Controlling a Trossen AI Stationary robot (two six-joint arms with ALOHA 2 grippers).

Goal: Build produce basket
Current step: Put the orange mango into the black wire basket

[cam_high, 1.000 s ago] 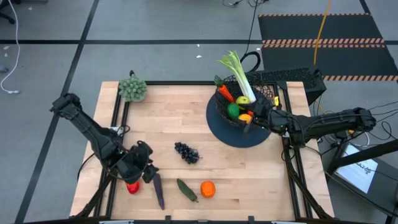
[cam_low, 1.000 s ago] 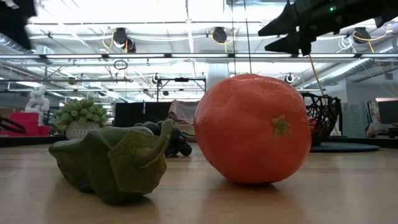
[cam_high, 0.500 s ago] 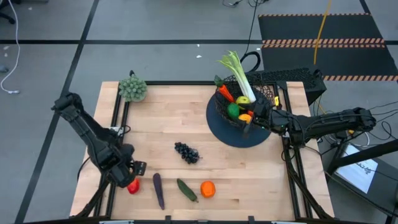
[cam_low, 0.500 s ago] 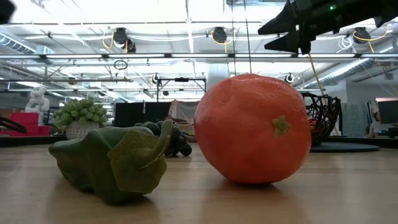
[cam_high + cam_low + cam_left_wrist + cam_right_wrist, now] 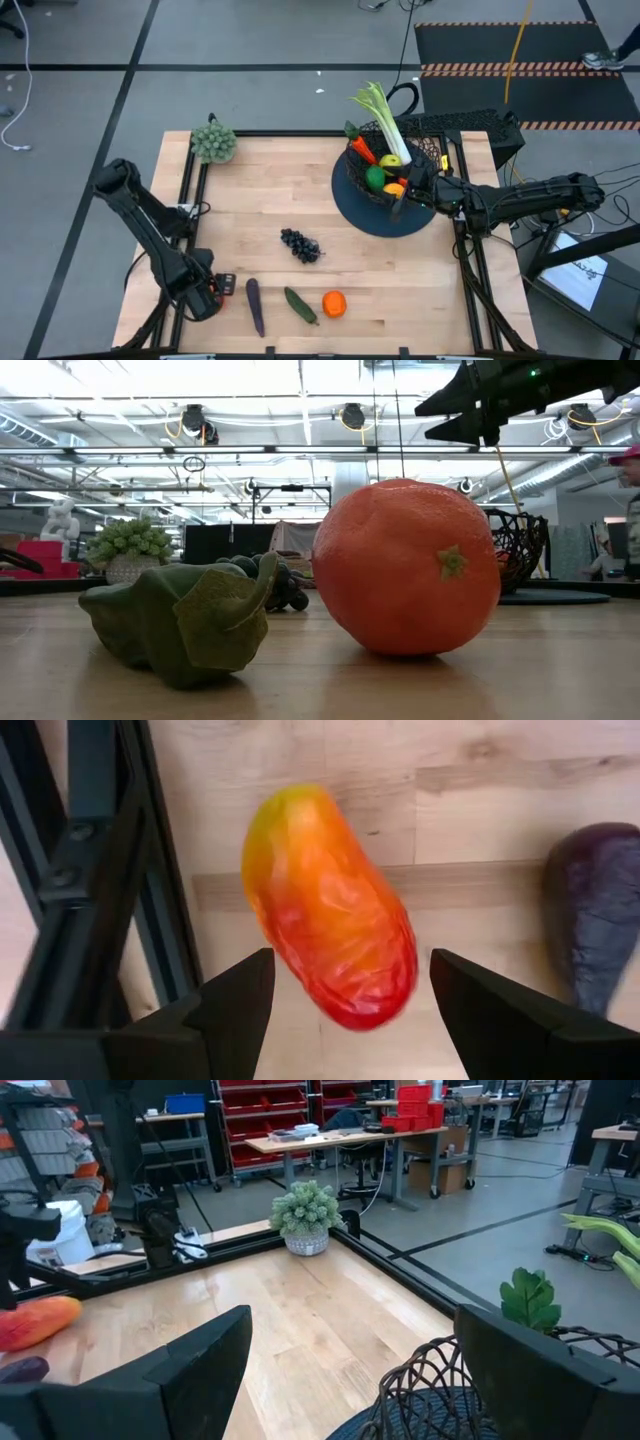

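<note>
**Inspector:** High view first. Where is the left gripper [image 5: 207, 297]?

**Assistant:** At the table's [image 5: 260, 200] front left corner, directly over the red mango [image 5: 328, 920]. Its fingers stand apart on either side of the mango without touching it. The eggplant [image 5: 254, 305] lies just beside.

**Inspector:** Remaining produce?

**Assistant:** Cucumber [image 5: 300, 305] and orange [image 5: 334, 303] lie along the front edge, with the grapes [image 5: 300, 244] nearer the middle. The basket [image 5: 395, 170] sits at the back right, holding the leek [image 5: 383, 120], carrot [image 5: 362, 151], lime [image 5: 374, 178] and lemon [image 5: 392, 160].

**Inspector:** Right gripper [image 5: 408, 188]?

**Assistant:** At the basket's near rim, fingers spread wide, holding nothing.
</note>
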